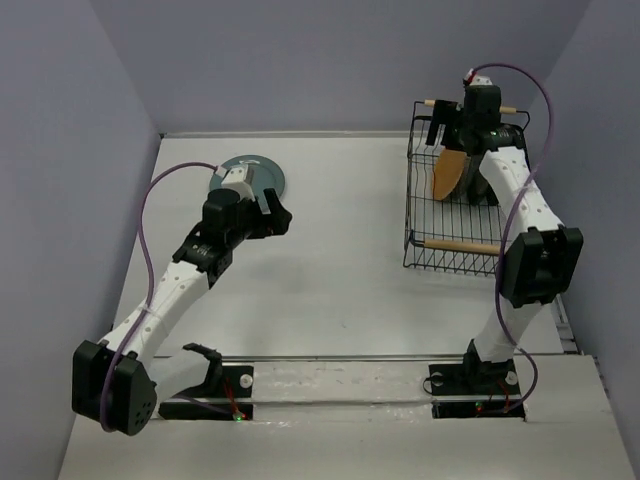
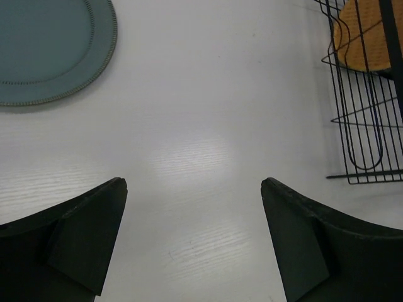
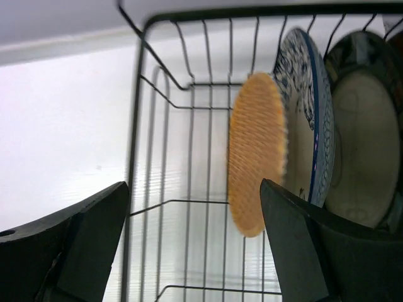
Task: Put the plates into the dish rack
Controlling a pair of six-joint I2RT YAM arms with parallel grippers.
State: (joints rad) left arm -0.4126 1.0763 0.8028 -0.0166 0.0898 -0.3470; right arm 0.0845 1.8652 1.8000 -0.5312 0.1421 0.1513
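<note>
A plain teal round plate is seen flat near the far edge of the white bench, left of centre, with bare surface between it and the black wire dish rack in the far right corner. There a smaller orange-tan plate is stood on edge beside a white blue-flowered plate, unfilled slots on its other side. The left gripper is held just beside the teal plate, the right gripper above the rack, both spread wide and empty.

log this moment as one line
left fingers: open over table | right fingers: open above dish rack | teal plate: flat on table | orange plate: upright in rack beside flowered plate
</note>
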